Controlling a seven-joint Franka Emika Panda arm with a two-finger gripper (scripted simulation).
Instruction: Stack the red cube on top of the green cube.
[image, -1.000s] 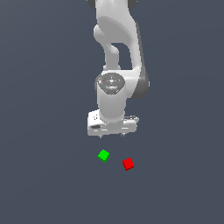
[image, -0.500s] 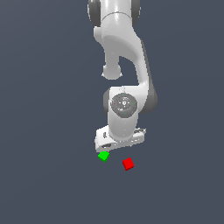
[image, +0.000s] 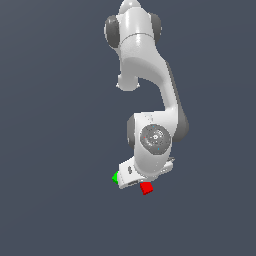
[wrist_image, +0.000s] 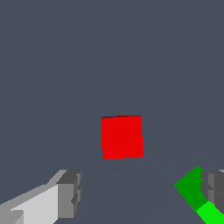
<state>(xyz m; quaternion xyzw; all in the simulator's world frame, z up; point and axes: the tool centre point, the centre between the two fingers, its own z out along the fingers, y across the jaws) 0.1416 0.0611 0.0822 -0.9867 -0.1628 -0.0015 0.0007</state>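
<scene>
The red cube (image: 146, 188) lies on the dark floor just below the white hand in the exterior view. The green cube (image: 116, 177) sits to its left there, partly covered by the hand. My gripper (image: 136, 181) hangs low over both cubes. In the wrist view the gripper (wrist_image: 140, 192) is open, with the red cube (wrist_image: 121, 136) lying ahead of the gap between the two grey fingertips (wrist_image: 70, 192). The green cube (wrist_image: 194, 190) lies close to the other fingertip and is partly hidden by it. Nothing is held.
A plain dark grey floor (image: 60, 150) fills both views. The white arm (image: 145, 75) rises above the cubes.
The arm has dropped toward the floor and shifted to the exterior view's right. The hand now overlaps the green cube's edge and sits right above the red cube. Neither cube moved.
</scene>
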